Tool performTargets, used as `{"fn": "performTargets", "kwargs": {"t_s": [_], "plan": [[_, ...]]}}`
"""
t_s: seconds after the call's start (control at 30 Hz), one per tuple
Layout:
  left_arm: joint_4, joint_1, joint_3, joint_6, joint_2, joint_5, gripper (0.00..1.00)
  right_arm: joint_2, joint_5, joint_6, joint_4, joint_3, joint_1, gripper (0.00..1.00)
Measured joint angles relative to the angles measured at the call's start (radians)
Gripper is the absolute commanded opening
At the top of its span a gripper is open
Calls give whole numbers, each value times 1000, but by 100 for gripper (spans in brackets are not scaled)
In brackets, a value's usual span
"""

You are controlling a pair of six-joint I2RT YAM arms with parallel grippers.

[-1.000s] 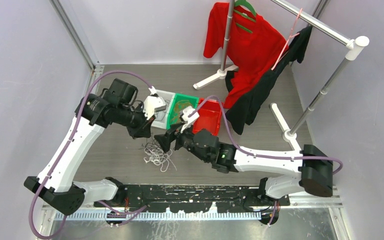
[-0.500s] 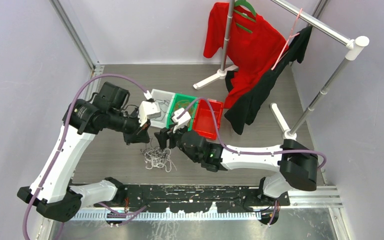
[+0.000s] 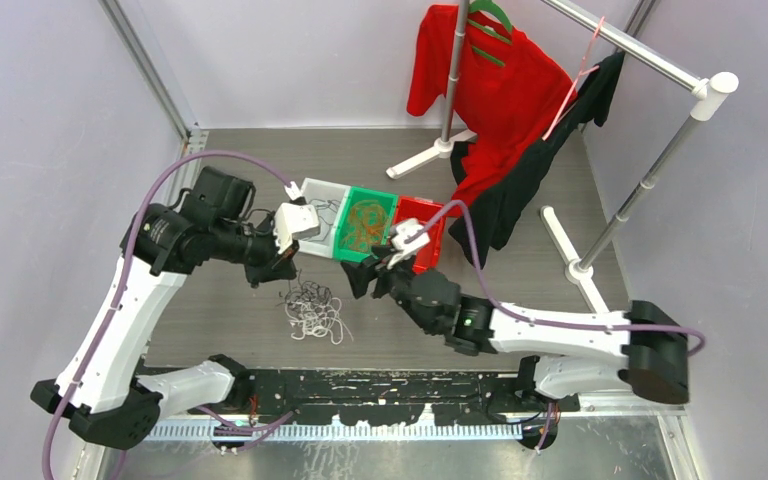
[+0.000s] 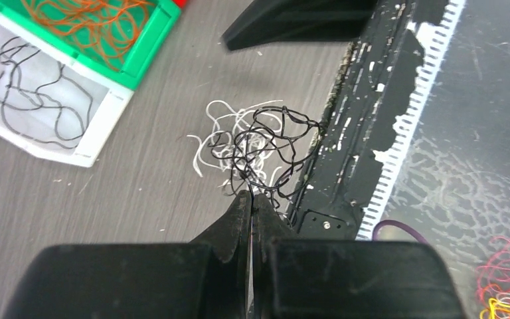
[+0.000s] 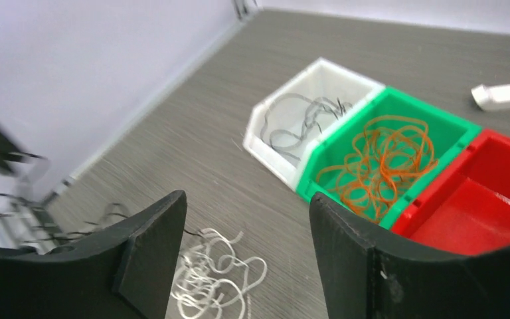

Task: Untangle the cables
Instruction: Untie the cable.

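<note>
- Right gripper [image 5: 247, 206] has backed off the thin black-and-white wire tangle [image 4: 255, 143], jaws apart (empty).
- Separating: left gripper [image 4: 250, 199] pinches one black strand [image 4: 285, 119]; next, draw it clear.

The red bin [image 5: 491, 199] is cut off by the right wrist view's edge, and the right gripper [image 5: 247, 206] covers part of the cables [image 5: 216, 269].

Bright, even, soft-shadowed overhead light; heavy motion blur left of the white bin [image 5: 272, 159], crisp elsewhere.
</note>
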Motion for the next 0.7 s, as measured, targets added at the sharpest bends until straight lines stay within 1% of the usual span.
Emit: {"fn": "performTargets", "kwargs": {"t_s": [0.1, 0.23, 0.33, 0.47, 0.5, 0.57, 0.7], "plan": [[50, 0, -32, -24, -20, -40, 0, -145, -34, 2, 11, -25, 1, 74], [131, 0, -79, -82, -34, -97, 0, -196, -94, 5, 45, -21, 13, 73], [169, 0, -92, -111, -31, -130, 0, -152, -150, -5, 42, 14, 40, 71], [198, 0, -91, -128, -28, -141, 0, -46, -186, -42, 30, 64, 74, 61], [198, 0, -90, -129, -26, -139, 0, -26, -184, -49, 25, 72, 77, 58], [195, 0, -88, -129, -24, -127, 0, 14, -157, -68, 18, 88, 82, 55], [174, 0, -70, -123, -20, -96, 0, 69, -73, -100, 12, 122, 82, 55]]}}
